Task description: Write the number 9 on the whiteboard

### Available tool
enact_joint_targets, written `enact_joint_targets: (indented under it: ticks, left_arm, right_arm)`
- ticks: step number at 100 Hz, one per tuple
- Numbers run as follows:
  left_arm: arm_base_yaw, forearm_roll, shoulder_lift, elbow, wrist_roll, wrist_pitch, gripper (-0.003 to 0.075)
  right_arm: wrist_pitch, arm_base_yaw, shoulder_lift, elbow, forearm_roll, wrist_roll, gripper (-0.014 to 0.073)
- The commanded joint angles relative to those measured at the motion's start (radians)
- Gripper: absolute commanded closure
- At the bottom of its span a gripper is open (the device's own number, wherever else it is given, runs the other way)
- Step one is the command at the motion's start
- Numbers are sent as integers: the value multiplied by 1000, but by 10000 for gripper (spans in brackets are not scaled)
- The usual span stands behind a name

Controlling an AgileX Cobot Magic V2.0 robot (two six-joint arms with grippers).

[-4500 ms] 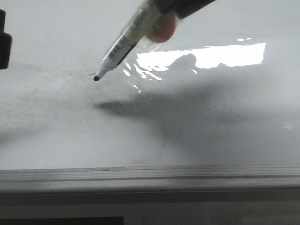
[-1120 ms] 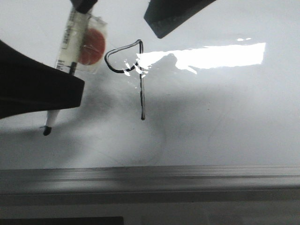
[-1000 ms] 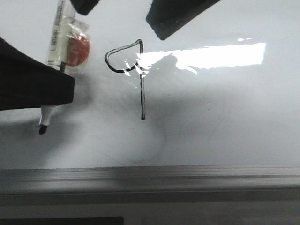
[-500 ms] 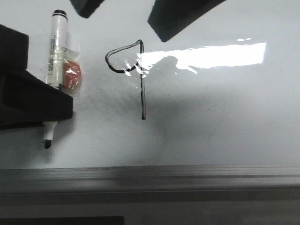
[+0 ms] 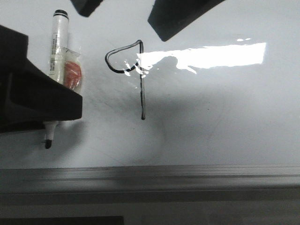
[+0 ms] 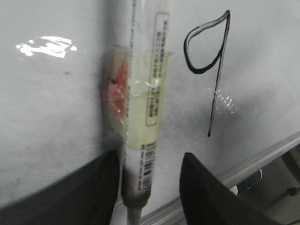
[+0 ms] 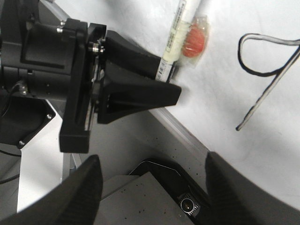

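Note:
The number 9 [image 5: 142, 84] is drawn in thin black on the whiteboard [image 5: 225, 117], a pointed loop joined to a straight stem. It also shows in the left wrist view [image 6: 220, 65] and the right wrist view [image 7: 267, 89]. The marker [image 5: 56, 51] lies on the board left of the 9, tip toward the ledge, with an orange piece taped to it [image 5: 72, 75]. My left gripper [image 5: 51, 105] is open and straddles the marker's tip end [image 6: 145, 93], with one finger close beside it and the other apart. My right gripper [image 5: 126, 14] is open and empty above the 9.
A grey metal ledge [image 5: 150, 176] runs along the board's lower edge. Bright window glare [image 5: 211, 55] lies right of the 9. Another marker [image 6: 246, 183] lies below the ledge. A black device with a lens [image 7: 187, 204] sits below the board.
The 9 has been drawn since the earliest frame. The right gripper has let go of the marker, which now lies on the board. The left gripper has moved in over its lower part.

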Motion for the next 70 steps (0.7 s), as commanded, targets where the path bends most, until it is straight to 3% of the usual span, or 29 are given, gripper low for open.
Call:
enact_joint_targets:
  ticks: [1,10,29,34,40,41,42,46,70]
  left_arm:
    - [1,-4,-24,-22,-7,-63,335]
    - [1,-4,-67,-22,-7,-58,331]
    - [1,14,-192,-9,29,-47,361]
    - [1,17,-231,2,56,-47,441]
    - [1,22,-289,23,74,-47,617]
    - [1,22,-289,26,74,-47,617]
    - [1,22,-307,32,79,-47,674]
    - [1,22,-336,51,90,-47,739]
    - [1,81,-534,177,99,-67,741]
  right_arm:
    - [-55,-6,-34,-34,-12,-2,181]
    - [-58,-6,-58,-32,-51,-2,260]
    - [-131,-6,-175,37,-114,-2,664]
    - [-163,-6,-216,74,-128,-2,657]
    - [-220,-6,-278,127,-145,-2,657]
    - [-228,-6,-284,143,-153,-2,657]
    - [-244,-6,-298,151,-157,-2,657]
    - [-286,-6,-339,203,-182,-4,657]
    - [-674,-6,-693,582,-414,-4,657]
